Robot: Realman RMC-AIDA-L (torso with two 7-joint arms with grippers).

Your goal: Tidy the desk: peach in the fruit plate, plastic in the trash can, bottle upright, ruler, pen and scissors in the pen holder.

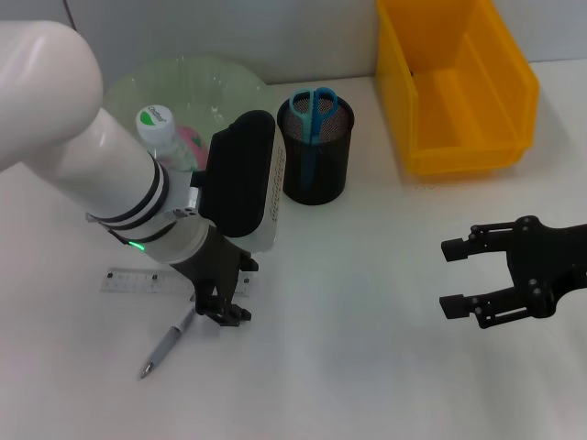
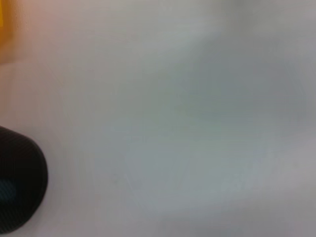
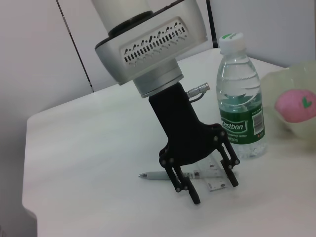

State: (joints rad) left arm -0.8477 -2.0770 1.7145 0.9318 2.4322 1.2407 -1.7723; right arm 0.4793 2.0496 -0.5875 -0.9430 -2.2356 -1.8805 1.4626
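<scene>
White table (image 1: 367,367) w/ ruler (image 1: 138,280), pen (image 1: 167,344), bottle (image 1: 163,137), pen holder (image 1: 316,151), plate (image 1: 183,87), yellow bin (image 1: 459,82).

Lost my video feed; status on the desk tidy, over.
Left gripper open, low over pen and ruler. Right gripper open, idle. Scissors in pen holder; bottle upright. Nothing blocking.

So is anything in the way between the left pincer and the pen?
No. The left pincer is open, near the pen and the ruler on the table; nothing visible lies between its fingers and the pen.
</scene>
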